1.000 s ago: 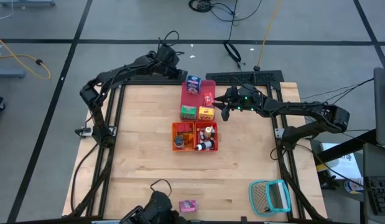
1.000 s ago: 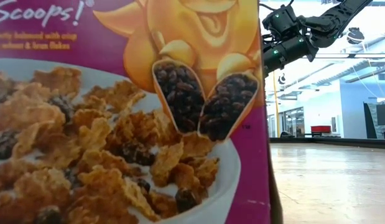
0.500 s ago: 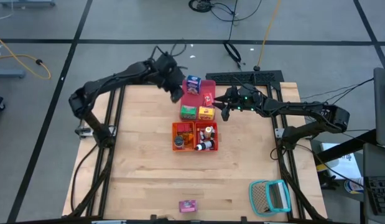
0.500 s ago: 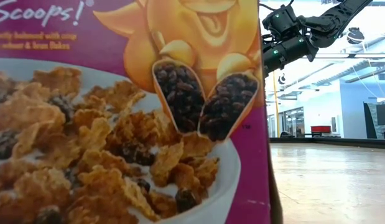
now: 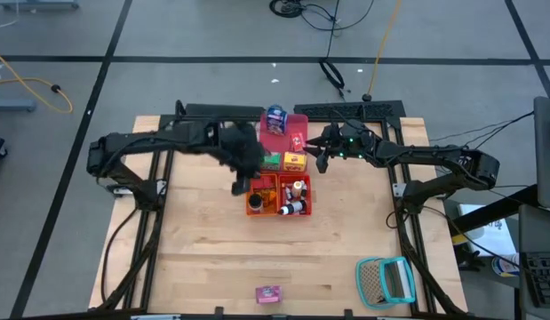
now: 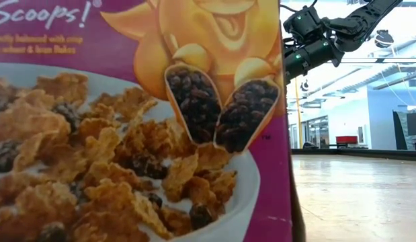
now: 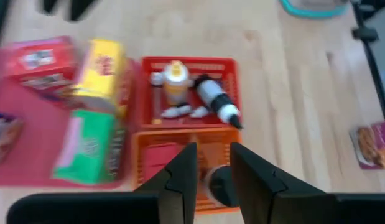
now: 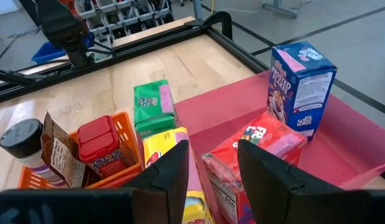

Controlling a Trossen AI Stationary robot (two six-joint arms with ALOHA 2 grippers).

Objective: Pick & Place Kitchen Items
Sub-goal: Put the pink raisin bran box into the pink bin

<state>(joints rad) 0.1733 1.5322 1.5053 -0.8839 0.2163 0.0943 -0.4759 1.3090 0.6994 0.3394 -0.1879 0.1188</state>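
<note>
Left claw (image 5: 242, 185) now reaches over orange tray (image 5: 261, 195).

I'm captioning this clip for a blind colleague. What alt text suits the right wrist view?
The open right gripper hovers over a yellow box and red box in a pink tray, which also holds a blue box and a green box.

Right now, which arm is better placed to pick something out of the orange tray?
Left. The left gripper hangs open right over the orange tray, above the dark round can. The right gripper hovers open by the red box instead.
</note>
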